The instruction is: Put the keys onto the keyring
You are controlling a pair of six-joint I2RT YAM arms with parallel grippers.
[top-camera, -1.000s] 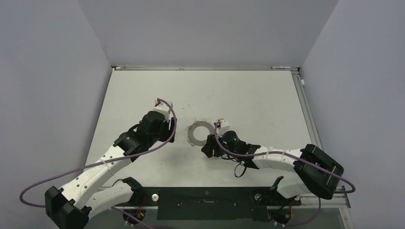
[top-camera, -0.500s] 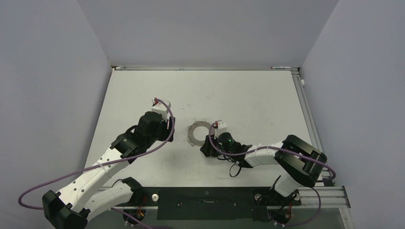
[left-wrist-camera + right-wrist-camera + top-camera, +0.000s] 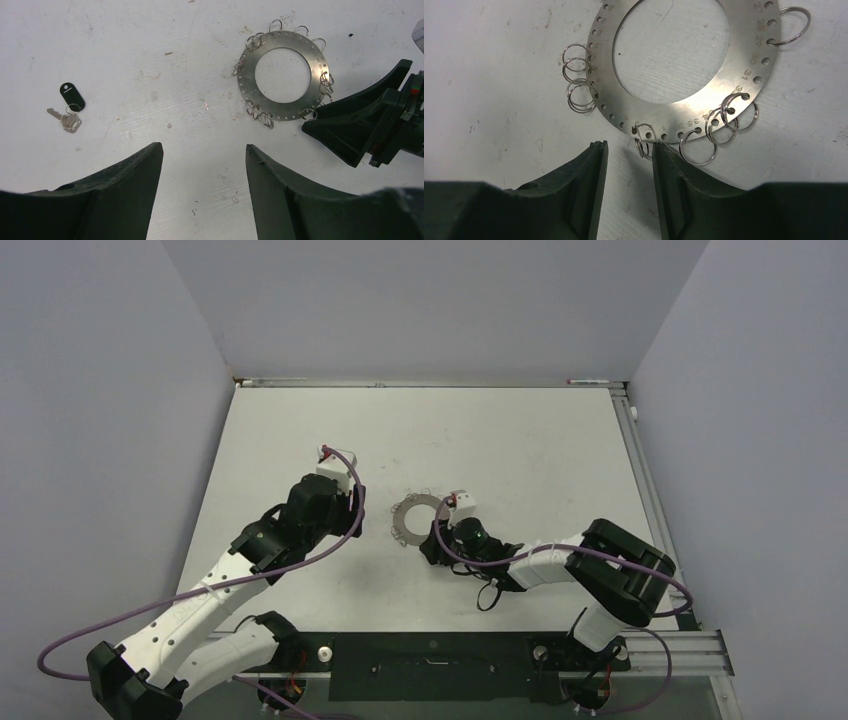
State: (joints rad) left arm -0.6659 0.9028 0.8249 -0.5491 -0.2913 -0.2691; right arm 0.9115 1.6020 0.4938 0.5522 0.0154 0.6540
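The keyring (image 3: 421, 519) is a flat grey metal ring with small wire loops on its rim, lying mid-table; it also shows in the left wrist view (image 3: 283, 75) and in the right wrist view (image 3: 684, 60). The key (image 3: 70, 107), silver with a black tag joined by a wire ring, lies on the table to the ring's left. My left gripper (image 3: 204, 147) is open and empty, above bare table between key and ring. My right gripper (image 3: 630, 145) is open at the ring's near edge, with one small wire loop (image 3: 642, 146) standing between its fingertips, untouched.
The white table (image 3: 500, 440) is bounded by grey walls at the back and sides. The right arm's black gripper (image 3: 367, 120) shows in the left wrist view, right beside the ring. Purple cables trail from both arms.
The right gripper has come down at the ring's near edge, and its elbow has folded in. The left arm has barely moved. The ring and key have not moved.
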